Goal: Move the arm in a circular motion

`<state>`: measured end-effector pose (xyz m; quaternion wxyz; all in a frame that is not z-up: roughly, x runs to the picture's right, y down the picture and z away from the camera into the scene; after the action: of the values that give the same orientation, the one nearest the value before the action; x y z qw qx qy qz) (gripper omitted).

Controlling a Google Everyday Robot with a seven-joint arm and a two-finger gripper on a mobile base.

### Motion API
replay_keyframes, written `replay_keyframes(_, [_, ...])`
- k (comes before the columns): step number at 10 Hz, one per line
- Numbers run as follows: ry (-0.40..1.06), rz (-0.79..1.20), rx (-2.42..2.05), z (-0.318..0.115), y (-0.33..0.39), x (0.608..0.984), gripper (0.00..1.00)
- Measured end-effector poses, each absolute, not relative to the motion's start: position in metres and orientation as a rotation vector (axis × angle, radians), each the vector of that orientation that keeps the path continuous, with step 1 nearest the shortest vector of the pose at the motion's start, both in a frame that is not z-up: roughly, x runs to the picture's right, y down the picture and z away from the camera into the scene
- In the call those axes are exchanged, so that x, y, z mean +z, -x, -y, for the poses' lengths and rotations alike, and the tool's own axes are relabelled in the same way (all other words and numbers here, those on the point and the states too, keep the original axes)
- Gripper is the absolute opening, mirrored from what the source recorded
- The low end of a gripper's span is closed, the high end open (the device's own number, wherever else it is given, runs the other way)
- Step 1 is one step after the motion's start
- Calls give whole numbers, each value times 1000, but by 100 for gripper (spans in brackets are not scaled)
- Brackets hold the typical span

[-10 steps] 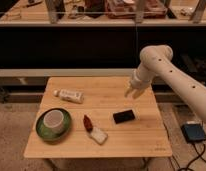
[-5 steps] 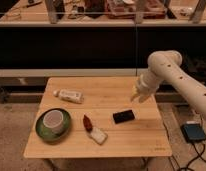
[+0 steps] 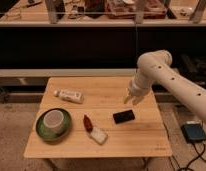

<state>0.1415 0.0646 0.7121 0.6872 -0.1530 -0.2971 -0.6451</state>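
Note:
The arm (image 3: 168,80) is glossy white with thick rounded segments and small dark dots. It enters from the right and bends at a bulbous elbow (image 3: 154,62) above the table's right back part. Its pale gripper (image 3: 133,97) hangs down over the right side of the wooden table (image 3: 141,140), just above and behind a small black block (image 3: 124,116). The gripper holds nothing that I can see.
On the table lie a white tube (image 3: 69,95) at back left, a green plate with a white cup (image 3: 53,123) at front left, and a red item beside a white packet (image 3: 94,130) near the middle. A blue box (image 3: 195,133) sits on the floor at right. Shelves stand behind.
The arm's elbow and gripper have shifted slightly to the left over the table's right side. The objects on the table have not moved.

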Motion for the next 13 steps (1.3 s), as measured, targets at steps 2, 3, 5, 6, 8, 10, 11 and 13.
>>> replay_keyframes(2, [297,712,-1454,-76,-135,720,43])
replay_keyframes(3, [293,727,-1486,-76,-128,722,43])
replay_keyframes(5, [325,700,-1568,-81,-115,710,43])
replay_keyframes(6, [357,674,-1601,-88,-102,704,43])
replay_keyframes(8, [370,672,-1640,-94,-94,706,43])
replay_keyframes(10, [333,715,-1760,-88,-90,707,43])
replay_keyframes(11, [322,726,-1771,-89,-84,705,43])
replay_keyframes(13, [338,746,-1814,-98,-58,703,43])
